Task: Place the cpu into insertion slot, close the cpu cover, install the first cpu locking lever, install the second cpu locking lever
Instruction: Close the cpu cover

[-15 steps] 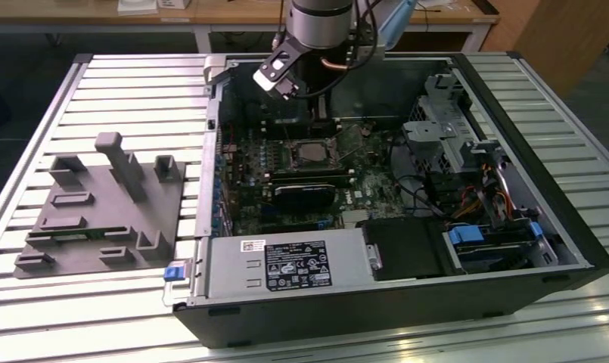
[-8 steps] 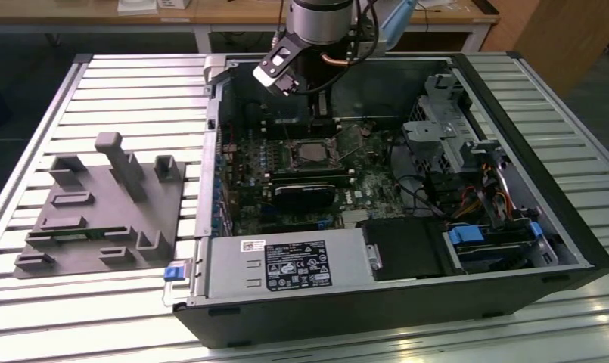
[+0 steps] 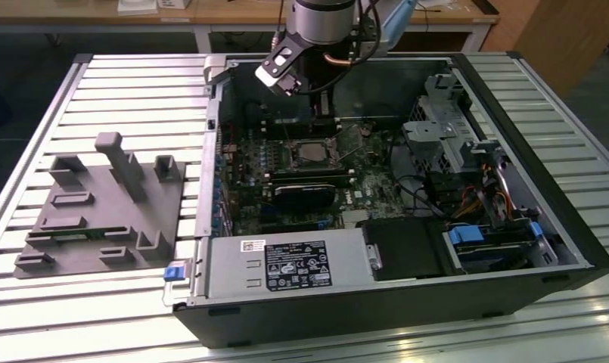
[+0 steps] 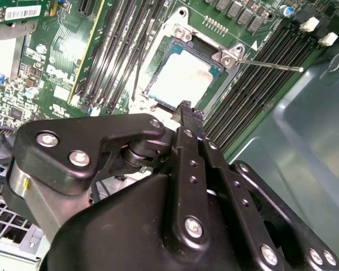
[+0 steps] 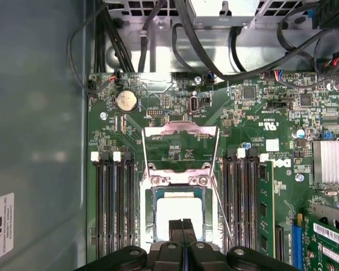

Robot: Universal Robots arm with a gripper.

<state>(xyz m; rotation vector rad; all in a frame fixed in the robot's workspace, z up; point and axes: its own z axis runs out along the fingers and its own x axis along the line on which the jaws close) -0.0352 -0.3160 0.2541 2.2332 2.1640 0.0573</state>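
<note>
Exterior view first: an open computer case [image 3: 385,314] lies on a slatted table [image 3: 132,76], with a grey fixture [image 3: 102,212] at about 9 o'clock from it. The arm [image 3: 324,23] drops in at 12 o'clock. The gripper [image 3: 322,119] hangs just over the insertion slot [image 3: 309,153], which sits on the green board [image 3: 246,198] a bit toward 11 o'clock of the case's middle. A black card [image 3: 304,193] lies at 6 o'clock from the slot.

Second wrist view: the claw is pinched narrow, fingers [image 4: 193,158] pressed together with nothing between them. The cpu [image 4: 181,82] sits flat inside the slot, pale face up, right past the fingertips. Can't tell if they actually touch it. A thin wire lever [image 4: 271,65] sticks out loose from one slot corner, crossing the long memory slots [image 4: 246,93].

First wrist view: the cpu cover [image 5: 181,131] is flipped open on its hinge, away from the cpu, green board showing through its window. The tips sit over the cpu's near edge.
</note>
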